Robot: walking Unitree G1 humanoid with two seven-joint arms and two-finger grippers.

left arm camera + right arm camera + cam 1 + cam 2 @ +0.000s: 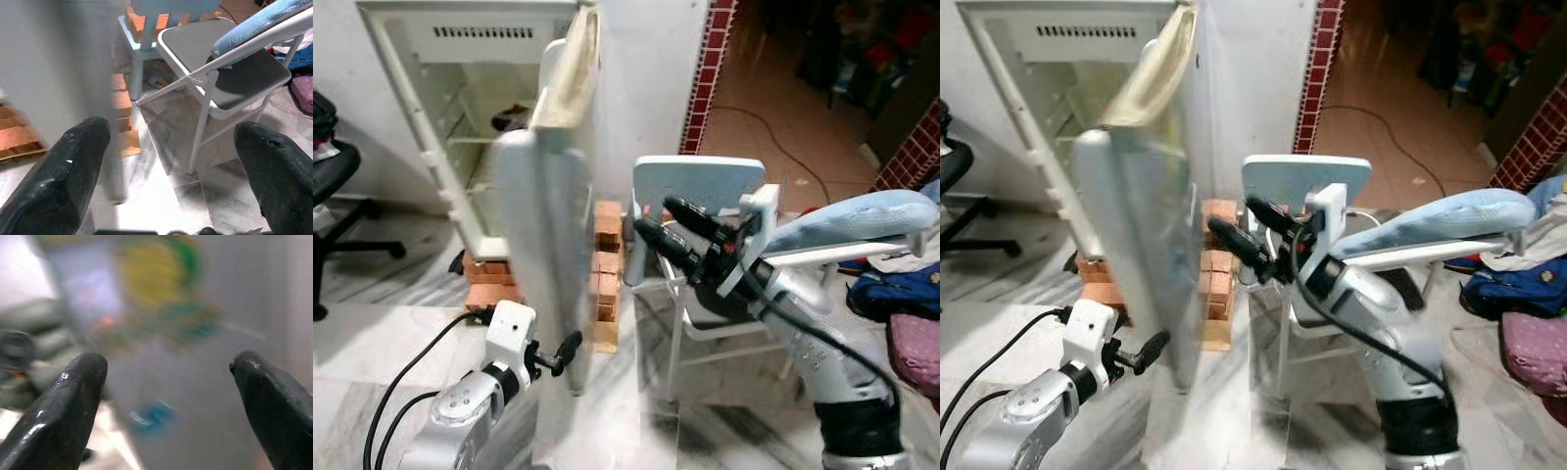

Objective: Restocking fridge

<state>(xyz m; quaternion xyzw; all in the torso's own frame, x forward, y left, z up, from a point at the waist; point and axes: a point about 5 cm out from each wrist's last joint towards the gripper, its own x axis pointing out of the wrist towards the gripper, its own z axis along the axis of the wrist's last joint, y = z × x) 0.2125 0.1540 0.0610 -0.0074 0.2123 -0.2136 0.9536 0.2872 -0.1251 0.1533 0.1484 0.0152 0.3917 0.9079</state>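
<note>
White fridge stands on bricks against wall, door swung wide open, edge-on to camera. Left gripper low, at door's lower edge, fingers spread, holding nothing. Right gripper raised, near door's outer face, fingers parted, empty. Folding chair just right of door; office chair far left.

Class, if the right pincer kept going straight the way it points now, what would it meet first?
Most likely the outer face of the open fridge door; the right pincer, open, points at it, though depth is uncertain.
</note>
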